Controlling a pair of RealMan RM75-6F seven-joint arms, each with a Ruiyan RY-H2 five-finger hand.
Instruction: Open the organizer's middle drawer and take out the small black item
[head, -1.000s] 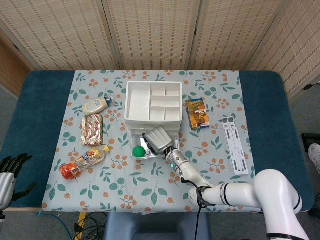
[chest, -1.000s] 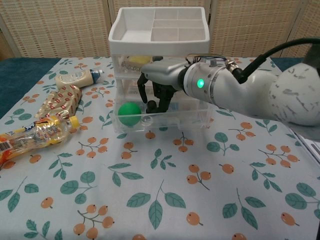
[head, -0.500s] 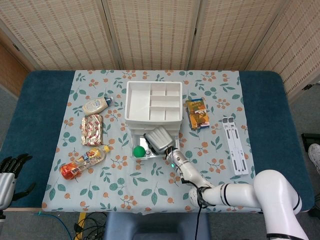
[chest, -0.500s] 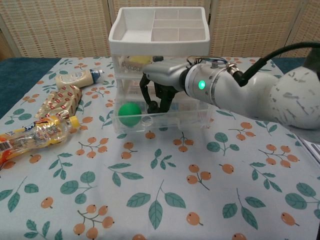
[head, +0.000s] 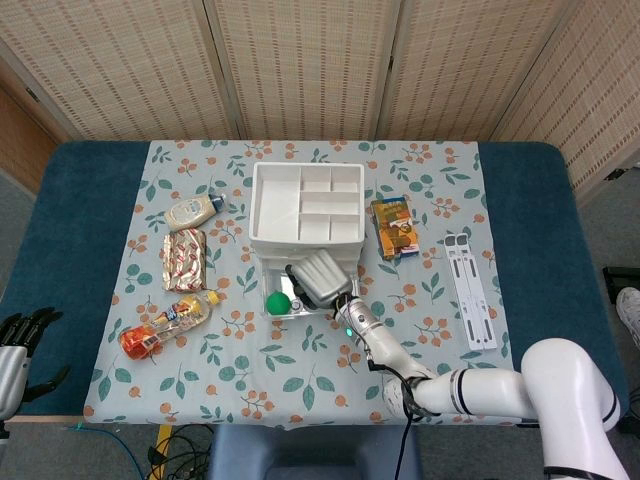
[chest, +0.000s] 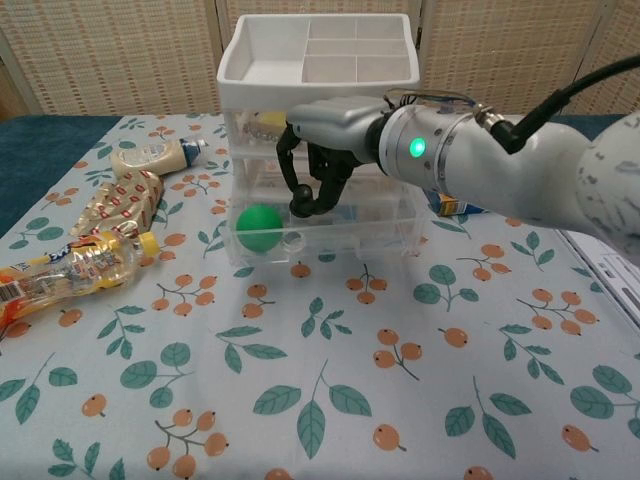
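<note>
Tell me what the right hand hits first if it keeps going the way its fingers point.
Probably the open drawer: the right hand points its fingers down into it, beside the green ball. Depth is unclear.

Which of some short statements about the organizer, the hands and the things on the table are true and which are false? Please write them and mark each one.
1. A green ball lies in the pulled-out drawer of the organizer. True.
2. The right hand is over the open drawer, fingers pointing down. True.
3. The left hand rests on the organizer's top tray. False: it is by the table's near left corner, touching nothing.
4. The squeeze bottle lies right of the organizer. False: it lies left of it.
5. The drink bottle stands upright. False: it lies on its side.
</note>
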